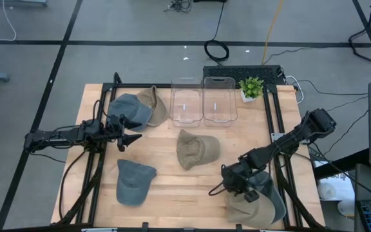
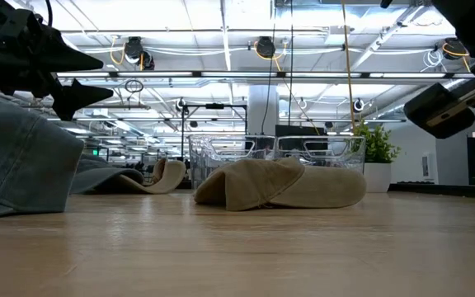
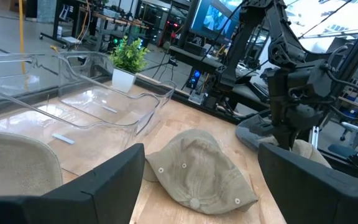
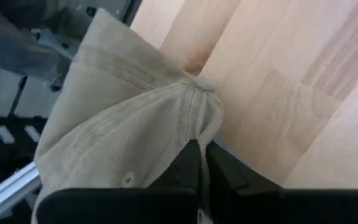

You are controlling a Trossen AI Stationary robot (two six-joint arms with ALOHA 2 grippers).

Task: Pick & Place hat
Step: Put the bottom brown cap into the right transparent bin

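Right wrist view: at the near right corner of the table (image 1: 172,200), the right end effector (image 4: 199,163) is clenched on a fold of the tan hat (image 4: 123,130), its fingers pinched together with fabric bunched between them. In the high view you see this hat lying on a grey one (image 1: 274,196) at the table edge. Judge the step in hand as the grasp, just completed; the hat has not yet left the pile.

Your next move calls for a straight lift, enough to clear the grey hat beneath, then a carry toward the far side. Watch that the thin fold does not slip.

Farther in, a second tan hat (image 1: 195,149) lies mid-table and a blue-grey hat (image 1: 134,180) near left. The left end effector (image 1: 131,137) hangs released over the left side. At the far edge stand two clear bins (image 1: 202,100), likely the place target, and a potted plant (image 1: 250,88).
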